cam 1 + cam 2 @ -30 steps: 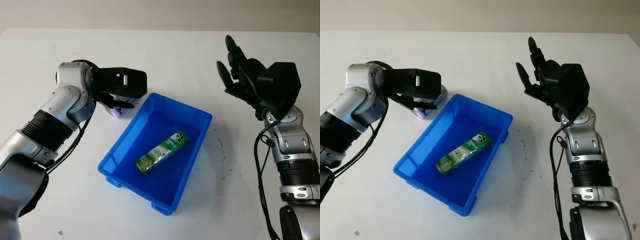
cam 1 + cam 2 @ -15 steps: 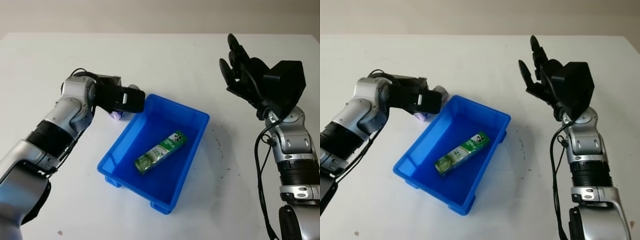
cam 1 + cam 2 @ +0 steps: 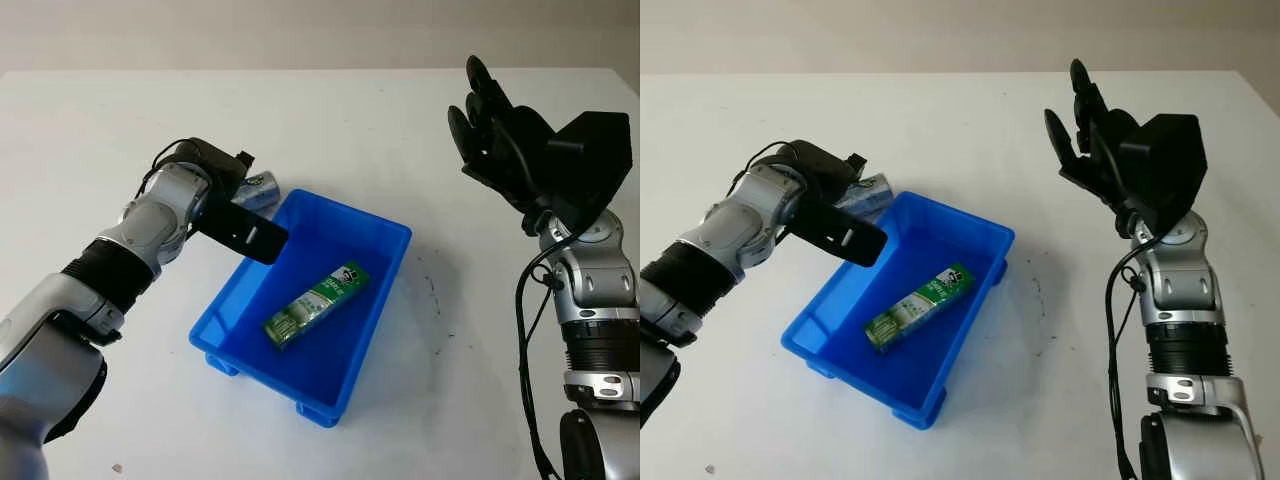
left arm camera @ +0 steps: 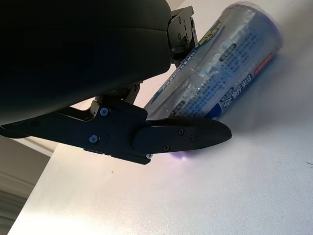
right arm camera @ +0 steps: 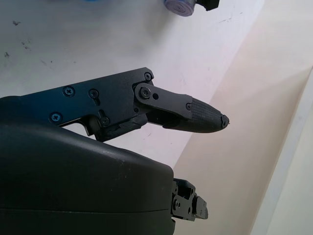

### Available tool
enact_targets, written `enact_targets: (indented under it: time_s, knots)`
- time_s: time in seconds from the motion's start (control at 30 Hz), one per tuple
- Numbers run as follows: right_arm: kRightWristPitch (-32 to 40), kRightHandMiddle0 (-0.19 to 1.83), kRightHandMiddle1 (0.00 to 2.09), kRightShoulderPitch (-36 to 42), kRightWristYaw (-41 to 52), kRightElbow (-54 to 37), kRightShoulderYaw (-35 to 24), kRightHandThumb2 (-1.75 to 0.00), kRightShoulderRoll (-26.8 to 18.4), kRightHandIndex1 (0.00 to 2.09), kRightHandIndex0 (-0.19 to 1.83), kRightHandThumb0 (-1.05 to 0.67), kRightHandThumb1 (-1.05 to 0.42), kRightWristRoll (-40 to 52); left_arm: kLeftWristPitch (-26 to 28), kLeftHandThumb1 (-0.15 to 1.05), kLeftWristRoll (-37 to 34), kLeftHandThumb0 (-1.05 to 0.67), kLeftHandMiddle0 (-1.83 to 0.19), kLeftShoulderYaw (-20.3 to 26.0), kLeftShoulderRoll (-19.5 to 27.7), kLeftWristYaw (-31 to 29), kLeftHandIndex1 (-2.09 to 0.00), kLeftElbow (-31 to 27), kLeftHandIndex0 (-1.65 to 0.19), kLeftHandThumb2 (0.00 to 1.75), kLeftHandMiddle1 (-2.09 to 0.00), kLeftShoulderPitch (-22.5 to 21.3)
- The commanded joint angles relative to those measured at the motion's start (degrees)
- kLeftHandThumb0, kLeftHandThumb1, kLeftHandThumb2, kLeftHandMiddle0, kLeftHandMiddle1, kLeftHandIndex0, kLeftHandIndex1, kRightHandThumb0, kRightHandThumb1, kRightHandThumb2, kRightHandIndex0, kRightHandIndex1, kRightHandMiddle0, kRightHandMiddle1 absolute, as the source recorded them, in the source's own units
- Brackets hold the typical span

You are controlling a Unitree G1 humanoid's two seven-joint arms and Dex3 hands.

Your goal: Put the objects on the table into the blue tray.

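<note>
The left hand (image 3: pixel 240 215) sits at the far-left corner of the blue tray (image 3: pixel 385 290), its black fingers (image 4: pixel 181 134) reaching out over the tray's left rim while the shell of the hand lies against a silver can (image 3: pixel 256 190). In the left wrist view the can, printed in blue with a purple end, lies on its side on the white table (image 3: pixel 130 110) with one finger across it and another part of the hand touching its upper side; whether the fingers actually clamp it or just bracket it cannot be told. The can lies just outside the tray, touching or nearly touching its far-left corner. Inside the tray a green and white carton (image 3: pixel 316 305) lies flat, set diagonally on the tray floor. The right hand (image 3: pixel 495 125) is held up in the air well off to the right of the tray, open and holding nothing, its fingers pointing away from the robot above the table.
</note>
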Motion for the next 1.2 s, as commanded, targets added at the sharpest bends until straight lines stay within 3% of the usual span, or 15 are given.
enact_targets:
  time_s: [0.0, 0.2, 0.27, 0.43, 0.5, 0.6, 0.63, 0.67, 0.7, 0.73, 0.77, 0.8, 0.9, 1.07, 1.17]
  knots:
    - [-0.41, -0.19, 0.00, 0.29, 0.40, -0.79, -0.73, -0.63, -0.79, 0.00, -0.19, -0.54, -1.05, 0.54, -1.03, 1.05, 0.35, -0.52, -0.65, -1.44, -0.11, -2.15, -1.60, 1.98, 0.17, 0.34, -2.09, 2.90]
    - [-0.08, -0.19, 0.00, 0.34, 0.95, -0.81, -0.72, -0.62, -1.41, 0.00, -0.19, -0.54, -1.05, 0.37, -5.39, 1.05, 0.58, -0.18, -0.44, -1.04, 1.61, -1.33, -0.64, 1.50, 0.01, 0.17, -2.09, 1.85]
    - [-0.02, -0.19, 0.00, 0.27, 1.21, -0.63, -0.76, -0.61, -1.59, 0.00, -0.19, -0.55, -1.05, 0.44, -8.61, 1.05, 0.70, -0.16, -0.36, -0.47, 3.20, 1.87, -0.51, 1.24, -0.10, 0.13, -2.09, 1.36]
    - [-0.24, -0.19, 0.00, 0.00, 1.85, 0.04, -0.86, -0.61, -1.84, 0.00, -0.19, -0.55, -1.05, 0.78, -12.07, 1.05, -0.53, -0.20, -0.14, 3.35, 5.48, 9.24, -1.27, 1.36, 0.03, 0.18, -2.09, -0.99]
    - [-0.64, -0.19, 0.00, -0.09, 2.01, 0.43, -0.90, -0.61, -1.90, 0.00, -0.19, -0.54, -1.05, 0.78, -12.93, 1.05, -1.02, -0.21, -0.27, 4.93, 6.04, 12.08, -1.69, 2.09, 0.10, 0.26, -2.09, -2.61]
    - [-0.67, -0.19, 0.00, -0.25, 2.01, 0.63, -0.72, -0.61, -1.97, 0.00, -0.19, -0.54, -1.05, 0.52, -13.16, 1.05, -3.90, -0.26, -0.39, 8.75, 6.40, 15.18, -1.52, 3.30, 0.04, 0.22, -2.09, -4.93]
    - [-0.82, -0.19, 0.00, -0.29, 1.99, 0.75, -0.61, -0.61, -2.04, 0.00, -0.19, -0.54, -1.05, 0.34, -13.95, 1.05, -4.67, -0.28, -0.41, 9.78, 6.93, 16.73, -1.52, 3.50, 0.01, 0.21, -2.09, -5.70]
    - [-0.91, -0.19, 0.00, -0.34, 2.02, 0.87, -0.55, -0.61, -2.08, 0.00, -0.19, -0.53, -1.05, 0.25, -14.77, 1.05, -5.21, -0.27, -0.45, 10.73, 7.57, 18.52, -1.76, 3.40, 0.03, 0.21, -2.09, -6.37]
    - [-1.00, -0.19, 0.00, -0.38, 2.04, 0.96, -0.48, -0.61, -2.12, 0.00, -0.19, -0.53, -1.05, 0.14, -14.50, 1.05, -5.90, -0.27, -0.48, 11.84, 7.81, 19.29, -1.78, 3.12, 0.10, 0.20, -2.09, -6.98]
    - [-1.21, -0.19, 0.00, -0.44, 2.14, 1.10, -0.37, -0.62, -2.19, 0.00, -0.19, -0.53, -1.05, 0.00, -13.81, 1.05, -6.91, -0.30, -0.45, 13.13, 7.96, 19.13, -1.58, 2.42, 0.10, 0.24, -2.09, -7.45]
    - [-1.29, -0.19, 0.00, -0.50, 2.18, 1.21, -0.33, -0.62, -2.19, 0.00, -0.19, -0.53, -1.05, -0.05, -12.63, 1.05, -7.85, -0.30, -0.46, 14.48, 8.00, 18.44, -1.69, 1.11, 0.11, 0.28, -2.09, -7.69]
    - [-1.32, -0.19, 0.00, -0.58, 2.12, 1.32, -0.31, -0.62, -2.16, 0.00, -0.19, -0.53, -1.05, -0.12, -12.04, 1.05, -8.93, -0.32, -0.56, 15.76, 8.20, 17.95, -1.93, -0.23, -0.06, 0.32, -2.09, -7.78]
    - [-1.55, -0.19, 0.00, -0.77, 2.06, 1.68, -0.12, -0.63, -2.17, 0.00, -0.19, -0.53, -1.05, -0.44, -13.39, 1.05, -11.89, -0.32, -0.78, 19.06, 9.53, 19.79, -2.08, -2.87, -0.41, 0.32, -2.09, -7.20]
    - [-1.46, -0.19, 0.00, -0.70, 1.70, 1.75, -0.06, -0.64, -1.99, 0.00, -0.19, -0.52, -1.05, -0.83, -11.71, 1.05, -14.86, -0.34, -0.80, 23.11, 11.05, 18.84, -2.09, -7.61, -0.40, 0.34, -2.09, -6.09]
    - [-1.71, -0.19, 0.00, -0.57, 1.87, 1.81, -0.24, -0.63, -2.02, 0.00, -0.19, -0.53, -1.05, -0.63, -11.36, 1.05, -18.15, -0.32, -0.98, 26.07, 11.69, 18.18, -2.09, -10.66, -0.55, 0.34, -2.09, -5.39]
